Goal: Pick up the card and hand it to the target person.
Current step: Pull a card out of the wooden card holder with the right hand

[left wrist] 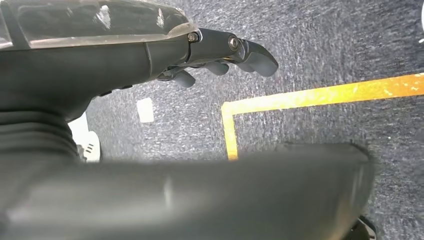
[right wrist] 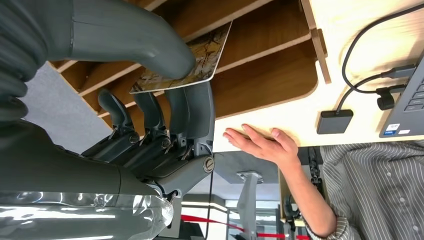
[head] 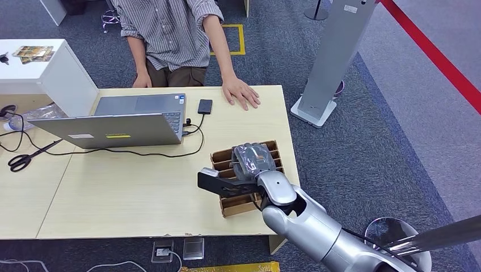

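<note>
Step in hand: extraction of the card point(right wrist: 192, 62) from the slotted wooden rack point(head: 278, 148) on the table point(head: 142, 192).

Status:
- Right hand point(head: 252, 160) is over the rack. The right wrist view shows the card pinched between the thick thumb point(right wrist: 150, 47) on one face and the dark fingers point(right wrist: 192, 110) on the other (grip sits on one corner area; most of the card is free).
- The card's lower part appears to be down between the rack's dividers; judged not yet clear of the slot.
- Left hand point(left wrist: 220, 55) hangs over carpet w/ fingers loosely curled, holding nothing.
- Target person point(head: 170, 34) sits at the far side of the table, one hand point(head: 241, 93) flat on the tabletop, near the small black cabled box and laptop point(head: 125, 122).

Procedure (recommended):
1. Maintain pinch pressure; do not re-grip mid-lift.
2. Withdraw along the slot's own line, approx. parallel to the dividers. A sideways pull risks the card edge catching a divider and twisting out of the pinch.
3. Once clear, raise above the rack's rim before translating.
4. Route toward the person's resting hand, keeping clear of the laptop cable point(head: 193, 141).
5. Present the free end of the card fwd so there is room to take it.
</note>
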Robot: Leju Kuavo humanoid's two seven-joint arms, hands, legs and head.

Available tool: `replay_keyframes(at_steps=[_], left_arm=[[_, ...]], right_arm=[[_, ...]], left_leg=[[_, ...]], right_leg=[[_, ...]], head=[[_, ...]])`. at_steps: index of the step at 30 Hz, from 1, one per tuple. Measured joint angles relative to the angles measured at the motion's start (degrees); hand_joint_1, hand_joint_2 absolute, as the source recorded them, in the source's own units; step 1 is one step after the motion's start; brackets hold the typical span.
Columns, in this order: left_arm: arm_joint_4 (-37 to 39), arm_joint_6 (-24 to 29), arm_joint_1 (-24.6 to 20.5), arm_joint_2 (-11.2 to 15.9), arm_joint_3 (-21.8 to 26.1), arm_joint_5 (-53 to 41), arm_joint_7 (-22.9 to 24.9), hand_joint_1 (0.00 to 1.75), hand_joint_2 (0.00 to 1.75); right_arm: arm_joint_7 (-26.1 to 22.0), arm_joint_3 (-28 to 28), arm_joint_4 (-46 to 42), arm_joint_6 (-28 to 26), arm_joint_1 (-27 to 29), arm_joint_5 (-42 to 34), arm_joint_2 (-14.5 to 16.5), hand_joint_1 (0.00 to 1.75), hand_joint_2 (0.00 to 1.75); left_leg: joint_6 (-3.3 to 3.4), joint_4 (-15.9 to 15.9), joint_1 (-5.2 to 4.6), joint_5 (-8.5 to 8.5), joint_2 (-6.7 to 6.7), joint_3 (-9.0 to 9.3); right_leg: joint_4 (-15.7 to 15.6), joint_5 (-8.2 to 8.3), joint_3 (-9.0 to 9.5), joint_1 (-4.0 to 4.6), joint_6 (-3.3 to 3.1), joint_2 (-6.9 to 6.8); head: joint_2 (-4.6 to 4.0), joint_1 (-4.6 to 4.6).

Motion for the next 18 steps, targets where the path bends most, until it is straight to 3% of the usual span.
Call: replay_keyframes(at_steps=[9,14,18], left_arm=[[0.0,1.9,-0.1,0.2,0.0,-0.5,-0.1,0.00,1.75],[0.0,1.7,0.0,0.6,0.0,0.0,-0.2,0.00,1.75],[0.0,1.6,0.1,0.7,0.0,0.6,-0.6,0.00,1.75]], right_arm=[[-0.1,-0.6,-0.9,-2.2,0.0,-1.8,-0.2,1.45,1.75],[1.5,-3.0,-5.4,4.9,-3.4,-12.9,-1.5,1.45,1.75],[3.1,-4.8,-10.0,8.3,-7.2,-17.2,-3.0,1.45,1.75]], left_leg=[[0.00,0.0,0.00,0.00,0.00,-0.01],[0.01,0.0,0.00,0.02,0.02,0.01],[0.01,0.0,0.00,0.02,0.02,0.02]], right_leg=[[0.0,0.00,-0.01,0.00,0.00,0.01],[0.0,0.01,-0.01,0.00,0.00,0.02],[0.0,0.02,0.00,0.00,0.00,0.02]], head=[[0.00,0.00],[0.00,-0.01],[0.00,0.02]])
